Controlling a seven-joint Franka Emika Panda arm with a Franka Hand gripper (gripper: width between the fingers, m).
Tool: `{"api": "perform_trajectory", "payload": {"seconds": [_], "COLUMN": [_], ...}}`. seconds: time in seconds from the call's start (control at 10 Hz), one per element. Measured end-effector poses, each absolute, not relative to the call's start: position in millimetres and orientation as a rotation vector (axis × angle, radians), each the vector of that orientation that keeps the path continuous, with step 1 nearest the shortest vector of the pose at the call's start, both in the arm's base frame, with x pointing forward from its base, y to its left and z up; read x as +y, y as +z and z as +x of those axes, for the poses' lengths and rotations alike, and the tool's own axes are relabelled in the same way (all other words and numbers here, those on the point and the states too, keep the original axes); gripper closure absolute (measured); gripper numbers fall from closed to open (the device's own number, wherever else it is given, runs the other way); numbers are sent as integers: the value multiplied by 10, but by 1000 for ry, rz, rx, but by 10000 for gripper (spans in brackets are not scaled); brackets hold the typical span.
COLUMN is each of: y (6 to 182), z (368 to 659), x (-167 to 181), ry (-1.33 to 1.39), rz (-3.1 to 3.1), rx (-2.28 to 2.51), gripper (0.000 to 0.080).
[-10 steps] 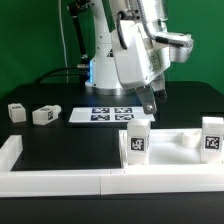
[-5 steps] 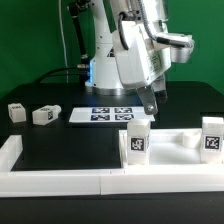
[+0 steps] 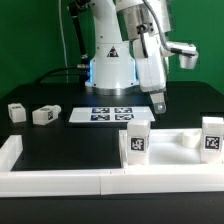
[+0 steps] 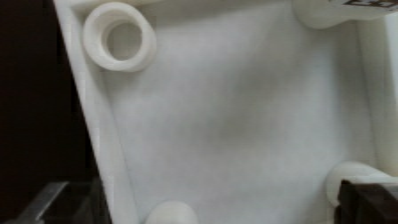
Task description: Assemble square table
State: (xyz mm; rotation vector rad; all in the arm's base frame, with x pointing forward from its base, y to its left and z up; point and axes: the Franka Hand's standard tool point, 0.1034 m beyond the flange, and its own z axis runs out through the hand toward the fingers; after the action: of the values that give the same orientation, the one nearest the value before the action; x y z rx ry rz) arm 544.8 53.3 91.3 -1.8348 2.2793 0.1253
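Note:
The white square tabletop (image 3: 176, 150) lies at the front on the exterior view's right, with two tagged legs standing upright on it: one at its near left corner (image 3: 138, 142) and one at its right (image 3: 211, 136). Two more loose legs (image 3: 15, 111) (image 3: 43, 115) lie on the black table at the left. My gripper (image 3: 158, 101) hangs above and just behind the tabletop, holding nothing. In the wrist view the gripper (image 4: 205, 205) is open, with its dark fingertips (image 4: 365, 195) wide apart over the tabletop's inside (image 4: 231, 110). A ring socket (image 4: 119, 37) shows near its rim.
The marker board (image 3: 105, 115) lies flat behind the tabletop, in front of the arm's base. Long white border rails run along the front (image 3: 60, 181) and the left (image 3: 10, 155) of the table.
The wrist and gripper have swung toward the exterior view's right and a little downward. The legs and tabletop have not moved.

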Motion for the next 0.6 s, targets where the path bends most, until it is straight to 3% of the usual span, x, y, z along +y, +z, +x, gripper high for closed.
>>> {"api": "perform_trajectory", "payload": {"seconds": [0.3,0.6], "y": [872,589], "z": [5417,5152], "x": [519,464], "ry": [123,160], "rz": [-1889,-2073], "rx": [2243,2139], "gripper": [151,151]}}
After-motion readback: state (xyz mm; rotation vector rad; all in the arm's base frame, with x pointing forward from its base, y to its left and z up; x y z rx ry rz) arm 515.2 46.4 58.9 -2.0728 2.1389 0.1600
